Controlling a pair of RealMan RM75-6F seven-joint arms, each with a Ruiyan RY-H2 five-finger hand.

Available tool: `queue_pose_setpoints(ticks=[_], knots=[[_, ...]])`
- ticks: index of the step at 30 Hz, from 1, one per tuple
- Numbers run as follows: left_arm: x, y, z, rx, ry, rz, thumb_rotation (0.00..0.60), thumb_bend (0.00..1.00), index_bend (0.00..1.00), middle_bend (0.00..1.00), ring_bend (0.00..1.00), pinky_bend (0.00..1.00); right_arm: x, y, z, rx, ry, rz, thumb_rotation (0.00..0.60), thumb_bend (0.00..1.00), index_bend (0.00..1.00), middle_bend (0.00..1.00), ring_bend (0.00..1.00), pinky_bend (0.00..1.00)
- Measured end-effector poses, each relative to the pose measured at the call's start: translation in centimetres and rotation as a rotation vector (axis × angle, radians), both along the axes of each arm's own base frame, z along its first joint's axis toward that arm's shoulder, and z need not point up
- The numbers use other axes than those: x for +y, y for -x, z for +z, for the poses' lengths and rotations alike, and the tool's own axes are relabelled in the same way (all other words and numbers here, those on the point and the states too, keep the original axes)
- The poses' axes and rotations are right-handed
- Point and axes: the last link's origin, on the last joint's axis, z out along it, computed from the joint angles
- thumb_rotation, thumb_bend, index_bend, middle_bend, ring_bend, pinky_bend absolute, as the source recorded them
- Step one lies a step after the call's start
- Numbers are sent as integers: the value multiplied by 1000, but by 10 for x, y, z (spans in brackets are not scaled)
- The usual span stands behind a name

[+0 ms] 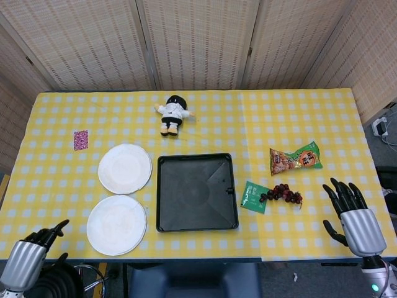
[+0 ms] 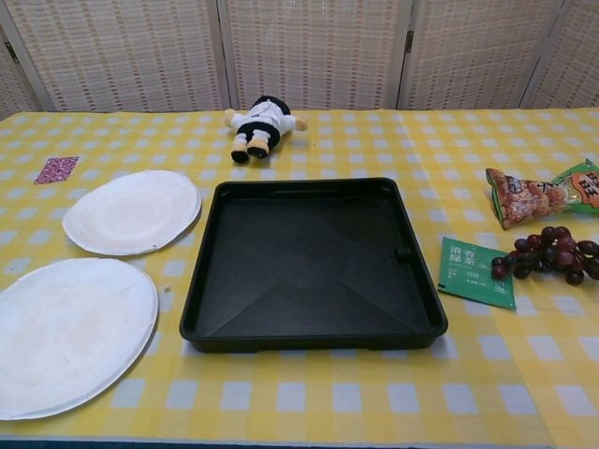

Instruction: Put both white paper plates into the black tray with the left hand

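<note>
Table (image 1: 62, 186): yellow-and-white check cloth, folding screens behind.

Tray (image 1: 197, 192), black, square: near the table's middle, toward the front edge, nothing in it.

Far plate (image 1: 124, 168), white paper: flat on the cloth just left of the tray, apart from it. Near plate (image 1: 116, 225), white paper: in front of the far plate, at the front edge, left of the tray. The two rims lie very close; whether they touch cannot be told.

Left robot hand (image 1: 38, 241): at the front-left corner, left of the near plate, holding nothing; fingers partly curled with one stretched out, well clear of both plates.

Right robot hand (image 1: 351, 214): at the front-right corner, fingers spread wide, holding nothing.

Other items: doll (image 1: 173, 114) behind the tray; pink card (image 1: 80, 139) far left; snack bag (image 1: 296, 158), green packet (image 1: 255, 197) and grapes (image 1: 282, 194) right of the tray.
</note>
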Motion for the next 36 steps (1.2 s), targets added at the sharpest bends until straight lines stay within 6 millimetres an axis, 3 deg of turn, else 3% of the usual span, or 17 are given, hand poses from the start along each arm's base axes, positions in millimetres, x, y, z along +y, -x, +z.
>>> queue_pose_setpoints(ticks=[1, 4, 10, 17, 36], knots=[[-2, 1, -3, -3, -8, -26, 600, 213, 469, 991, 951, 1000, 0, 0, 0, 0, -2, 1, 600, 365, 0, 0, 0, 0], [-6, 6, -12, -18, -19, -77, 600, 212, 506, 1000, 1000, 1000, 1, -1, -1, 0, -6, 4, 600, 364, 0, 0, 0, 0], [-14, 17, -37, -66, 32, -93, 600, 222, 521, 1000, 1000, 1000, 0, 0, -2, 2, -13, -3, 600, 365, 0, 0, 0, 0], [-16, 23, -60, -53, 102, -66, 600, 306, 529, 1000, 1000, 1000, -1, 1, -1, 3, -10, -6, 600, 365, 0, 0, 0, 0], [-4, 32, -96, 15, 153, -92, 600, 300, 520, 1000, 1000, 1000, -2, 2, 1, 2, -17, -20, 600, 365, 0, 0, 0, 0]])
